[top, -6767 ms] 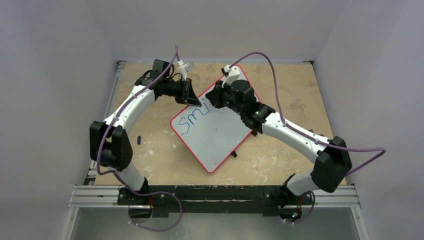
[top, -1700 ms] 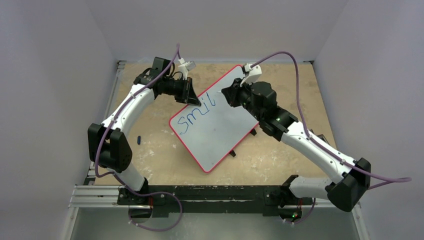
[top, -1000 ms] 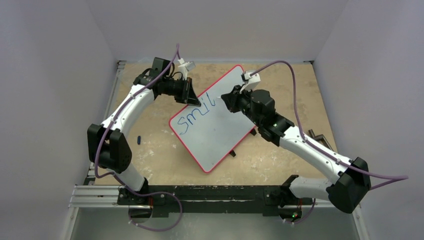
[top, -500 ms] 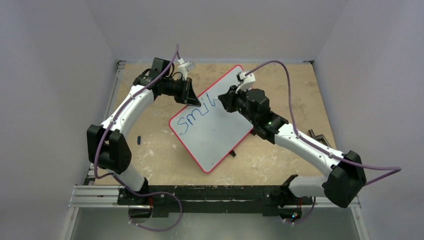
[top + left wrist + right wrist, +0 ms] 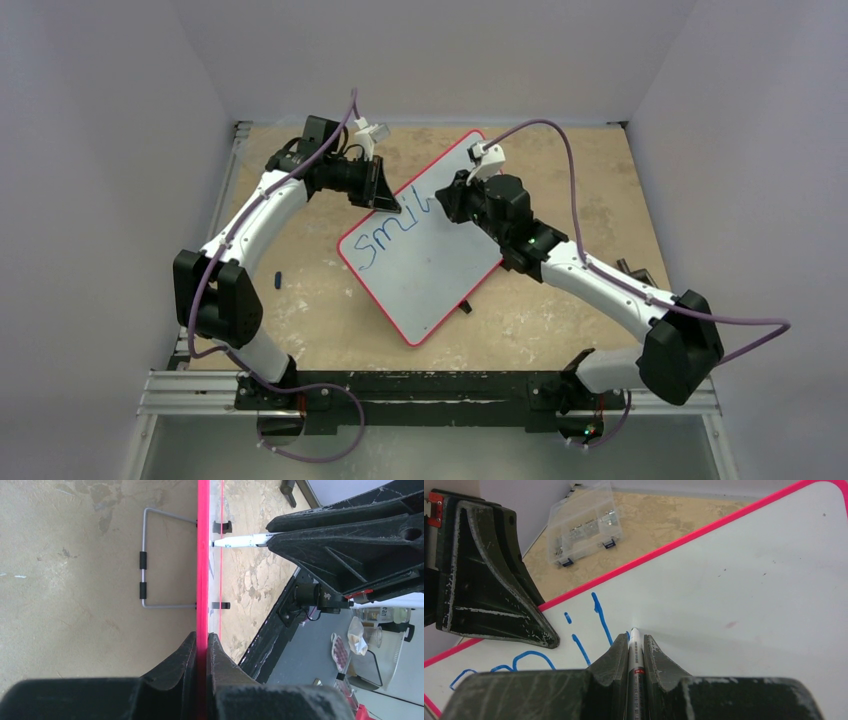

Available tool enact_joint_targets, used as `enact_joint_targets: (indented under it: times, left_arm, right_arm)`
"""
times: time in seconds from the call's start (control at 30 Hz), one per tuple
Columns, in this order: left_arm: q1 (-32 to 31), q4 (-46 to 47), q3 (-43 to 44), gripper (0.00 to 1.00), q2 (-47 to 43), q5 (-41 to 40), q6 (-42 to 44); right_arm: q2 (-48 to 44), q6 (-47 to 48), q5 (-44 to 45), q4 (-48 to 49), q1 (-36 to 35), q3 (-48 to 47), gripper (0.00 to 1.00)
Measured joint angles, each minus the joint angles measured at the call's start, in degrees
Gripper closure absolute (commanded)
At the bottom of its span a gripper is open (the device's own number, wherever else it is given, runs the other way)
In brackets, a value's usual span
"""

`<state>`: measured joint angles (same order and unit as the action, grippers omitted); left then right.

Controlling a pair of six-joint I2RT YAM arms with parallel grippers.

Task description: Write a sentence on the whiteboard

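We are partway through the sentence [image 5: 386, 236]: only blue "smil" is showing near the upper-left edge of the whiteboard [image 5: 440, 270], which is sitting slantwise mid-frame in the top view, so most of the writing is, we judge, remaining. Our right gripper [image 5: 635, 639] is clamping the marker [image 5: 634, 680], its tip at the board just right of the "l". Our left gripper [image 5: 202, 647] is pinching the board's red rim. A clear compartment box [image 5: 584, 525] is sitting beyond the board, upper left of the right wrist view, and nothing is blocking the blank surface.

left claw [image 5: 200, 640] pinched shut, right claw [image 5: 630, 642] pinched shut, tips close together
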<state>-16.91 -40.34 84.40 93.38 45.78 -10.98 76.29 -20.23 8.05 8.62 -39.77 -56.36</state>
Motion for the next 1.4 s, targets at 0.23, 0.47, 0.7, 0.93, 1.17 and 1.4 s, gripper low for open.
enact_joint_targets:
  times: [0.23, 0.47, 0.7, 0.93, 1.17, 1.4]
  left_arm:
    - [0.00, 0.02, 0.00, 1.00, 0.00, 0.02, 0.00]
    - [0.00, 0.00, -0.02, 1.00, 0.00, -0.07, -0.07]
    - [0.02, 0.00, -0.04, 1.00, 0.00, -0.13, -0.35]
    - [0.02, 0.04, -0.33, 1.00, -0.17, -0.13, -0.37]
    - [0.02, 0.04, -0.35, 1.00, -0.17, -0.13, -0.37]
    - [0.04, 0.07, -0.59, 1.00, -0.20, -0.24, -0.39]
  right_arm:
    - [1.05, 0.39, 1.51, -0.24, 0.61, -1.73, 1.00]
    - [2.29, 0.42, 1.90, -0.50, 1.31, -3.45, 1.00]
    - [3.19, 0.83, 1.29, -0.48, 1.55, -4.83, 1.00]
    - [3.19, 0.98, -0.24, -0.46, 1.60, -4.85, 1.00]
    - [3.19, 0.96, -1.66, -0.22, 1.60, -4.81, 1.00]
    - [2.84, 0.70, -2.62, 1.46, 1.60, -3.10, 1.00]
